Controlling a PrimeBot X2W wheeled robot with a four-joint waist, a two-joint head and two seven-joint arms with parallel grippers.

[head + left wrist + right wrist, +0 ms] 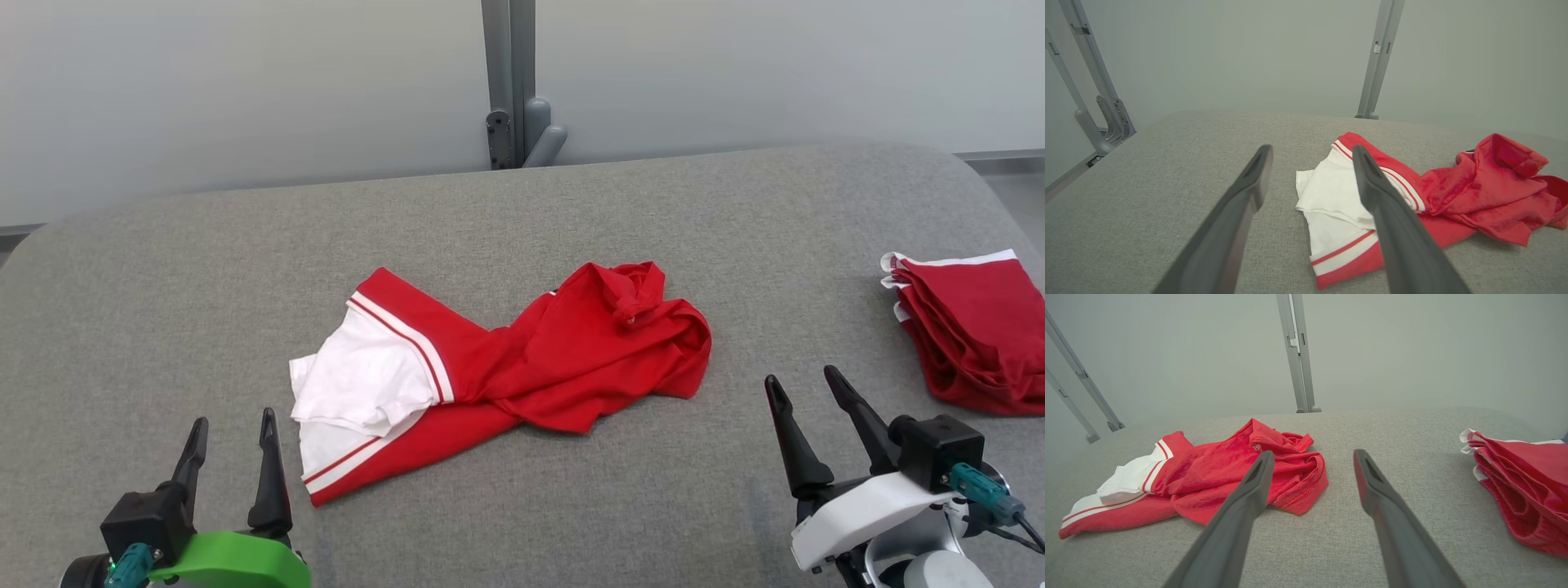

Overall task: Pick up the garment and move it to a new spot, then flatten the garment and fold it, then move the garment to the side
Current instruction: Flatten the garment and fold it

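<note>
Clearly, the garment (506, 367) lies crumpled in the middle of the surface (571, 212), its long axis running across the robot from near-left to far-right. Its white-trimmed end sits just ahead of the left pincer (233, 420), the nearer one; the right pincer (802, 377) stands off the bunched red end. Both pincers gape wide, holding and touching nothing.

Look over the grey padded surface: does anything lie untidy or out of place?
The red and white garment in the middle lies crumpled and twisted on itself, not flat. The folded red stack at the right edge looks tidy. Nothing seems spilled or damaged.
</note>
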